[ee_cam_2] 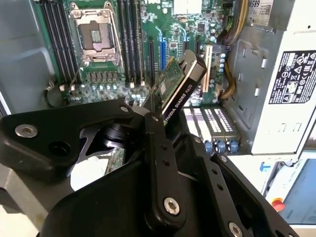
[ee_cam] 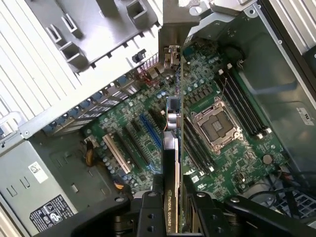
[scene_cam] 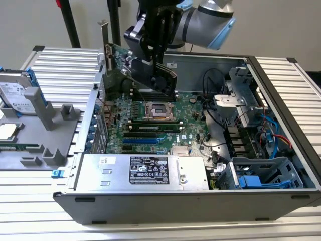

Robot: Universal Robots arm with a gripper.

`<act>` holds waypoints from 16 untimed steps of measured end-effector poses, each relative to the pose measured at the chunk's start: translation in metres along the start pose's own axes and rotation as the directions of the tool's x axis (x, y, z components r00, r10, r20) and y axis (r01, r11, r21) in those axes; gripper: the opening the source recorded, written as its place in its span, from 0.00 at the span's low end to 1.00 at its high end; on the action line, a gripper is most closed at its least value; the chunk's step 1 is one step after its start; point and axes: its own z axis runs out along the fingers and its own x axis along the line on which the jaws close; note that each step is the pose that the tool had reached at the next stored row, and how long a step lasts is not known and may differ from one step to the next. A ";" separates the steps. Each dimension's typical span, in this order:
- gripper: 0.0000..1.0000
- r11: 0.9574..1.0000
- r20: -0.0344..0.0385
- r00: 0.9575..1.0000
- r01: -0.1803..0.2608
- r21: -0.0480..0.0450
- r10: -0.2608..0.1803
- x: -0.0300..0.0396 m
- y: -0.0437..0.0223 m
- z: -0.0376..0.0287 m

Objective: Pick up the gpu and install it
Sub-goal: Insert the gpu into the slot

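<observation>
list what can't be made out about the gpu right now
- Exterior view: the gripper covers part of the gpu.
- First wrist view: the gpu is edge-on, faces unseen, hiding the motherboard strip behind it.
- Second wrist view: the gripper hides the gpu's held part.

My arm (scene_cam: 208,17): silver-grey round casing, pale-blue joint cap. My gripper (ee_cam_2: 150,111): black jointed plates, silver screw heads.
</observation>
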 end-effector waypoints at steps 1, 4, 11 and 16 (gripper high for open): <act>0.00 1.000 0.000 1.000 0.008 0.000 -0.008 0.0000 0.0000 0.0000; 0.00 0.999 -0.001 0.999 0.036 -0.001 -0.036 0.0000 0.0000 0.0000; 0.00 0.996 -0.002 0.996 0.091 -0.002 -0.091 -0.0003 -0.0005 0.0000; 0.00 0.992 -0.002 0.992 0.124 -0.003 -0.124 -0.0010 -0.0016 0.0000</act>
